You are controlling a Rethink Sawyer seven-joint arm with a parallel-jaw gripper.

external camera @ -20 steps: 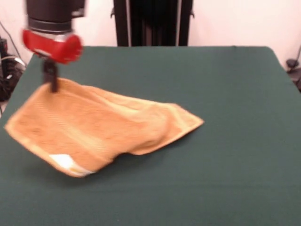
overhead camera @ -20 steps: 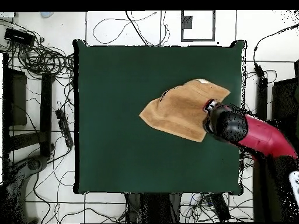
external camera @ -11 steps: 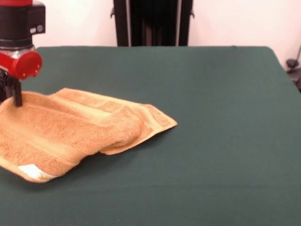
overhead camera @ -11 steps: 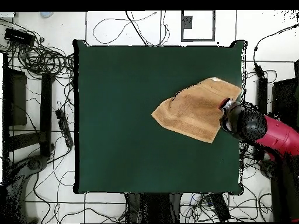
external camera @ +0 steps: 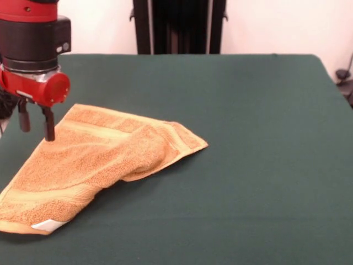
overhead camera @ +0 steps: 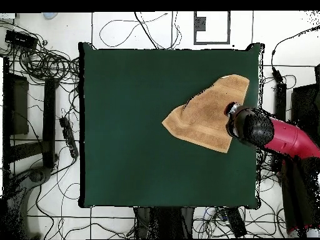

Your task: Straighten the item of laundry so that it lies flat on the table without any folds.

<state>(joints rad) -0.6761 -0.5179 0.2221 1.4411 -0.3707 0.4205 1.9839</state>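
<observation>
The item of laundry (external camera: 105, 160), an orange-tan towel, lies on the green table (external camera: 265, 138) at the left of the front view. Its middle is bunched into a fold, one corner points right, and a white tag (external camera: 47, 224) shows at the near-left corner. My gripper (external camera: 36, 126) hangs open just above the towel's far-left edge, with nothing between its fingers (external camera: 49, 127). In the overhead view the towel (overhead camera: 206, 112) lies beside the right edge of the table (overhead camera: 137, 125), with the gripper (overhead camera: 232, 112) over the towel's right side.
The towel's near-left corner reaches close to the table's edge in the front view. Cables (overhead camera: 44, 62) lie on the floor around the table. A black stand (external camera: 179, 25) rises behind the far edge.
The gripper has let go of the towel's edge and come down a little, moving slightly inward. The released edge has dropped and now lies on the table.
</observation>
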